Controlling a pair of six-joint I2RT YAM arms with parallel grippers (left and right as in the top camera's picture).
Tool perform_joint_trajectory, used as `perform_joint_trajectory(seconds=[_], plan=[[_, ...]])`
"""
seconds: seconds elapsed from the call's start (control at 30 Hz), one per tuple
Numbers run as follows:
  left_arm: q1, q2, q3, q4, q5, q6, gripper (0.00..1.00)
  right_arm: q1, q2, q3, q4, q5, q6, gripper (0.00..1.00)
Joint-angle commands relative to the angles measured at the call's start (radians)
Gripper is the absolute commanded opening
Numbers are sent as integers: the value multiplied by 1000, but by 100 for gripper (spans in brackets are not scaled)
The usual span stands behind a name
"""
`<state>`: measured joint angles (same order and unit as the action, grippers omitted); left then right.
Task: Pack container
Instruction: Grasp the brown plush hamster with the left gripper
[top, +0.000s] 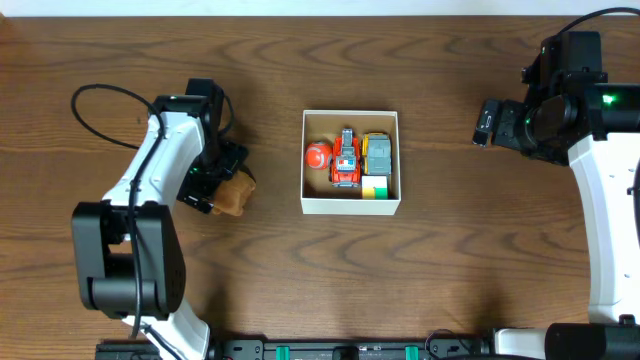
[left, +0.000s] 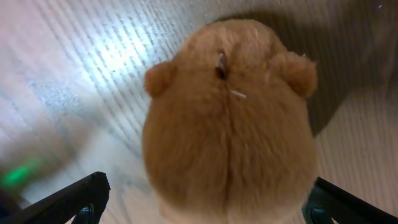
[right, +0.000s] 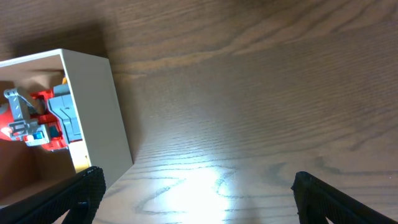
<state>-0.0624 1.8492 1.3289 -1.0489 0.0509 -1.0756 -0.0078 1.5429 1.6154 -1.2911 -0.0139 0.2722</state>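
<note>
container sat mid-table, small toys inside | left gripper spread wide astride tan plush, toward left edge | right gripper spread wide, holding nothing, toward right edge

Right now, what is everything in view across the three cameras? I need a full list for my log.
table: 1, dark brown wood, under everything
container: 1, white walls and brown inside, table centre
round toy: 1, orange-red, container's left side
toy truck: 1, red with grey, container's middle
toy vehicle: 1, grey, container's right side
block: 1, yellow and green, container's right side, nearer the arm bases
plush toy: 1, tan, on the table left of the container
left arm: 1, white and black, over the plush toy; jaws open, one on each side of it
right arm: 1, white and black, right of the container; jaws open, nothing between them
</note>
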Motion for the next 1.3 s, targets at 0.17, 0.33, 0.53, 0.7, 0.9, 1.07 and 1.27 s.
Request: perform_joint_trajectory(seconds=[0.17, 0.33, 0.53, 0.7, 0.9, 1.07, 1.27], plan=[[5, 82, -16, 19, -2, 66, 98, -14, 0, -6, -6, 10, -20, 99], [7, 85, -16, 13, 2, 73, 89, -13, 0, -6, -6, 10, -20, 99], [7, 84, -16, -4, 30, 73, 75, -13, 0, -8, -7, 10, -20, 99], [7, 73, -15, -3, 43, 83, 51, -13, 0, -8, -8, 10, -20, 99], [7, 31, -15, -3, 44, 105, 18, -13, 0, -8, -8, 10, -20, 99], [4, -34, -14, 0, 74, 180, 6, -13, 0, -8, -7, 10, -19, 99], [-29, -159, -14, 0, 69, 277, 6, -13, 0, -8, -7, 10, -20, 99]])
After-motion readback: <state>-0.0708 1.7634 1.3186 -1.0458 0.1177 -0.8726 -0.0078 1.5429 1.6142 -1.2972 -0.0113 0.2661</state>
